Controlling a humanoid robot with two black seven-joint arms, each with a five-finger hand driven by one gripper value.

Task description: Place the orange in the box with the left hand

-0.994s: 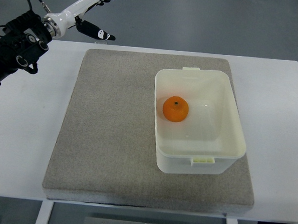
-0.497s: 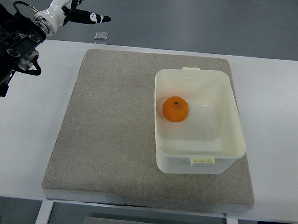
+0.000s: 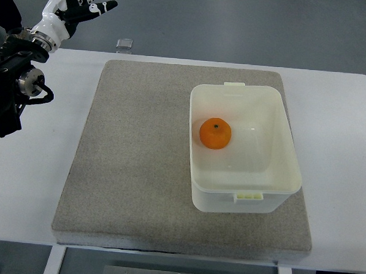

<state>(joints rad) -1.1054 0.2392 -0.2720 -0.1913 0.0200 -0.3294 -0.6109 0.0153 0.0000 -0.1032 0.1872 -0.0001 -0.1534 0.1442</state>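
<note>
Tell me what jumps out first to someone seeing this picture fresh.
The orange stands out, lying in the left part of the white box on the right side of the grey mat. The left hand is at the top left corner, fingers spread, holding nothing.

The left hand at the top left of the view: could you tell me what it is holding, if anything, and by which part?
Nothing is held. The left hand is open and empty beyond the table's far edge; the orange lies in the box.

Grey mat [image 3: 139,159] on white table [image 3: 33,184]
</note>
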